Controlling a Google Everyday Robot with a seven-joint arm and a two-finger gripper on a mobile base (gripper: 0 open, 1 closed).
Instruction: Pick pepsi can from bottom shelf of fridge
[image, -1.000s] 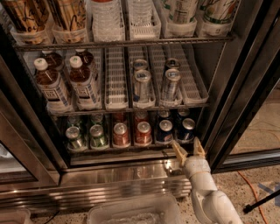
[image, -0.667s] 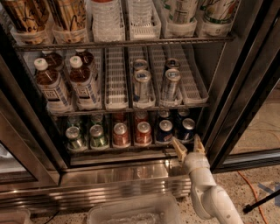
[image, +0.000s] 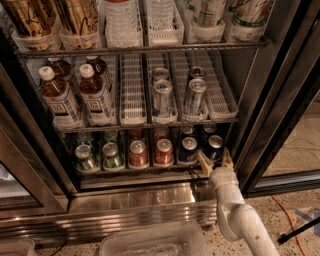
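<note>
The fridge (image: 280, 100) stands open with black door frames and a shiny steel base panel (image: 140, 202). On the bottom shelf (image: 135, 172), two dark blue pepsi cans stand at the right end, one (image: 189, 149) left of the other (image: 215, 146), with more behind them. My gripper (image: 216, 160) is open at the shelf's front rail. Its tan fingers (image: 204, 163) stand on either side of the rightmost pepsi can's lower front. It holds nothing. My white arm (image: 235, 210) rises from the lower right.
Green cans (image: 112, 155) and red cans (image: 163, 151) fill the shelf's left and middle. Slim silver-blue cans (image: 194, 96) and bottles (image: 95, 95) stand on the rack above. The black door frame (image: 255, 145) is close on the right. A clear plastic bin (image: 150, 242) and an orange cable (image: 290, 215) lie below.
My gripper has moved a little forward, from in front of the base panel to the shelf's rail at the rightmost pepsi can. It has stayed open.
</note>
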